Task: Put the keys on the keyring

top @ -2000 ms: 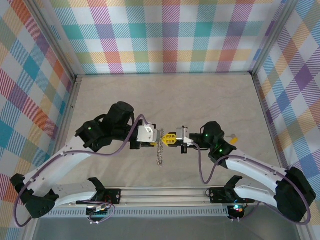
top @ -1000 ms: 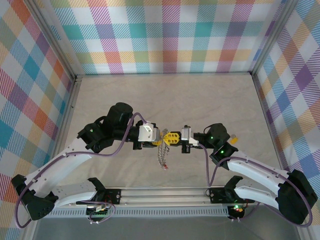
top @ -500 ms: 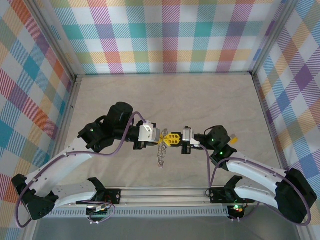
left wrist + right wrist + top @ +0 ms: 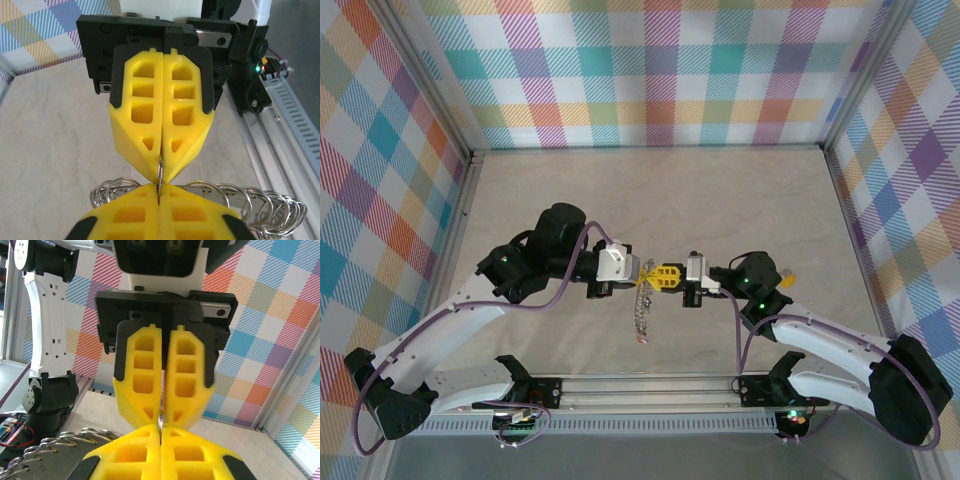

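Both clamped on keyring [image 4: 641,312] (tips touching): left end effector [image 4: 647,271], right end effector [image 4: 662,275]

The top camera looks steeply down from the near side over the whole tabletop [image 4: 740,200]. The wrist cameras face each other at very close range across the touching left hand [image 4: 159,191] and right hand [image 4: 161,432].

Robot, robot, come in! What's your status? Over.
Both shut: left gripper, right gripper, tip to tip, pinching keyring. Its coils dangle below. Yellow key lies apart on table.
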{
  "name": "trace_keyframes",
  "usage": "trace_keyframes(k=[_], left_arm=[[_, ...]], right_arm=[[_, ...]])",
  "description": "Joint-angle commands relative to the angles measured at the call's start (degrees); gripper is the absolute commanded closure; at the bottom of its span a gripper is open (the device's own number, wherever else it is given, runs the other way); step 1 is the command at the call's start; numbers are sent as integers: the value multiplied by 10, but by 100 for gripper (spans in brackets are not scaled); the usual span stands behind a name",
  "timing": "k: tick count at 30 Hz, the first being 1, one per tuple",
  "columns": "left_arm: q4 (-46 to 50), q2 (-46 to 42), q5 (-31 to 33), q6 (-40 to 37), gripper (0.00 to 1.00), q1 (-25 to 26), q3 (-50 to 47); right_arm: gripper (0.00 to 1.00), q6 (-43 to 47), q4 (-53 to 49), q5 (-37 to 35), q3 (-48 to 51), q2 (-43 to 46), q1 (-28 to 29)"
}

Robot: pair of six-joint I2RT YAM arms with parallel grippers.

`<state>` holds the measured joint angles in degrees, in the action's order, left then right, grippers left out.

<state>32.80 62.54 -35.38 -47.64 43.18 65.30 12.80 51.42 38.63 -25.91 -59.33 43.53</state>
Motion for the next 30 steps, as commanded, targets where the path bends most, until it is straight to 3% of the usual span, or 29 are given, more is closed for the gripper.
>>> trace_keyframes(k=[1, 6, 8, 9, 13, 16, 24, 28, 30], left_arm=[[-12, 11, -26, -3, 100, -6, 10], [-14, 12, -26, -3, 100, -9, 15], [-13, 11, -10, -4, 100, -9, 17], [-7, 12, -2, -6, 100, -9, 20], [39, 25, 15, -27, 100, -9, 45], [25, 22, 7, -21, 100, -9, 39], [6, 10, 0, -13, 100, -11, 29], [13, 7, 4, -14, 100, -12, 27], [7, 6, 4, -12, 100, -12, 23]], right_arm=[[100, -6, 42, 15, -6, 2, 3], [100, 2, 25, 6, -4, 7, 3], [82, 24, -25, -3, -11, 19, 3], [80, 41, -62, -5, -19, 27, 3], [75, 96, -213, -20, -52, 39, 3], [74, 90, -213, -14, -56, 30, 3], [76, 75, -180, -23, -51, 12, 3], [97, 85, -192, -15, -56, 19, 4], [100, 85, -187, -12, -56, 20, 3]])
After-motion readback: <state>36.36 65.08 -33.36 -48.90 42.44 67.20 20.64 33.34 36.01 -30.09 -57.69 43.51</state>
